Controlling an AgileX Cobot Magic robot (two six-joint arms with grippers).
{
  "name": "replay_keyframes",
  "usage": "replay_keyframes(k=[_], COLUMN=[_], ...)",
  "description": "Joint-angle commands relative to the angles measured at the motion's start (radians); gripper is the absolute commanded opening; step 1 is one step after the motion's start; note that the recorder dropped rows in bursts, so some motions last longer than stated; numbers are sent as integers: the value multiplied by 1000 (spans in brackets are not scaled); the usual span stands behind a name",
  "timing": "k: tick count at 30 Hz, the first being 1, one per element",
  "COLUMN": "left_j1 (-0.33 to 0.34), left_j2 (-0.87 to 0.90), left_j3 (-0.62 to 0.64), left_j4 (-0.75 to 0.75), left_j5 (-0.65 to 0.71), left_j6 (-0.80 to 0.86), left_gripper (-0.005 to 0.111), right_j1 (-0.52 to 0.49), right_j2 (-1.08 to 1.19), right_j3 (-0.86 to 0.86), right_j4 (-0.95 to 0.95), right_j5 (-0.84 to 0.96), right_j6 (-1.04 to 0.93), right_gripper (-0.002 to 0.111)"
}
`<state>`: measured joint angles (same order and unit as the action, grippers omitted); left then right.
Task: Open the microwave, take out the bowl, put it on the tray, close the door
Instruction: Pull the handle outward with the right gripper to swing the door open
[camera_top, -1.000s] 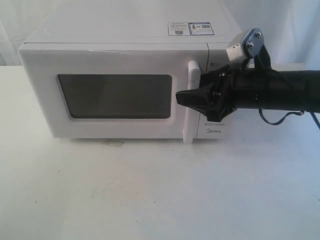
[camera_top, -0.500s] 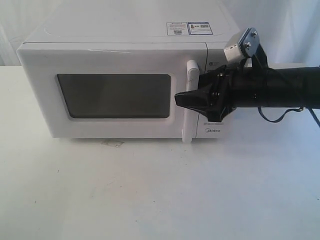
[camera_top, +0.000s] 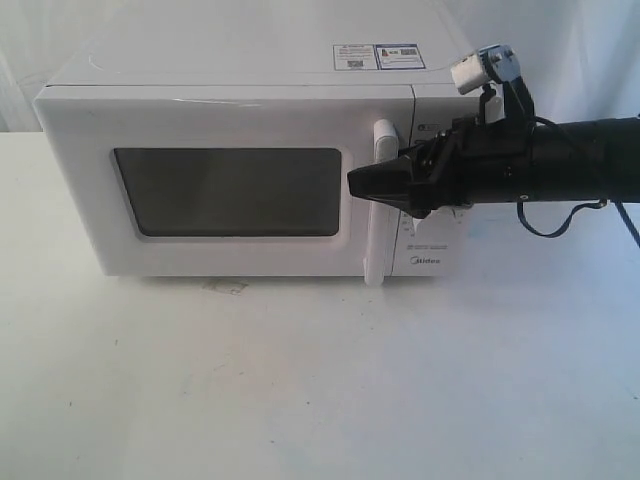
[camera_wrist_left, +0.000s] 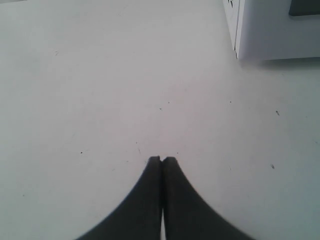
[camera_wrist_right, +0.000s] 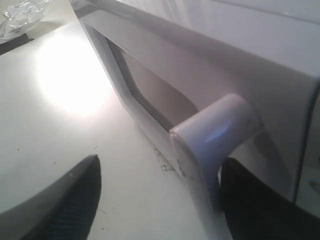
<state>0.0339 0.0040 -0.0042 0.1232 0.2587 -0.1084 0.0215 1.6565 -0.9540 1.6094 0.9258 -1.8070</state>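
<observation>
door handle (camera_top: 376, 250) upright; right gripper (camera_top: 356, 183) astride, spread

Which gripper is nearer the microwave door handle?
Right. The right gripper is at the handle, open, one finger either side of it. The left gripper is shut over the table, beside a corner of the microwave.

Your right arm (camera_top: 575, 160) reads as a fat matte-black tube. Right gripper (camera_top: 352, 182): black, tapering to a wedge; its fingers (camera_wrist_right: 70, 200) show a smooth, plain surface. White-and-silver camera mount (camera_top: 485, 70) on top. Thin black cable (camera_top: 560, 222) loops underneath. Left gripper (camera_wrist_left: 161, 161): plain black, curved, tapered.
</observation>
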Motion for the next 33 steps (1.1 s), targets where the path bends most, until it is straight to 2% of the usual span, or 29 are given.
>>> replay_keyframes(k=[1, 4, 7, 12, 15, 18, 20, 22, 25, 26, 33], left_j1=[3, 3, 3, 3, 3, 3, 3, 3, 3, 3, 3], left_j2=[-4, -4, -4, -4, -4, -4, -4, -4, -4, -4, -4], left_j3=[4, 4, 4, 4, 4, 4, 4, 4, 4, 4, 4], left_j4=[-8, -8, -8, -8, -8, -8, -8, -8, -8, -8, -8], left_j5=[-3, -3, -3, -3, -3, -3, -3, -3, -3, -3, -3], left_j6=[1, 1, 1, 1, 1, 1, 1, 1, 1, 1, 1], left_gripper=[0, 0, 0, 0, 0, 0, 0, 0, 0, 0, 0], right_j1=[-2, -2, -2, -2, -2, -2, -2, -2, -2, -2, -2], right_j2=[14, 14, 14, 14, 14, 14, 14, 14, 14, 14, -24], right_j3=[-54, -56, -56, -62, -69, -71, -71, -71, -71, -71, -71], right_j4=[135, 135, 135, 135, 135, 135, 135, 135, 135, 135, 135], right_j5=[-56, -60, -62, -62, -62, -60, -60, -60, -76, -93, -232], right_j6=[-70, -70, -70, -72, -78, -80, -80, -80, -69, -54, 0], right_gripper=[59, 54, 45, 13, 0, 4, 14, 30, 63, 68, 63])
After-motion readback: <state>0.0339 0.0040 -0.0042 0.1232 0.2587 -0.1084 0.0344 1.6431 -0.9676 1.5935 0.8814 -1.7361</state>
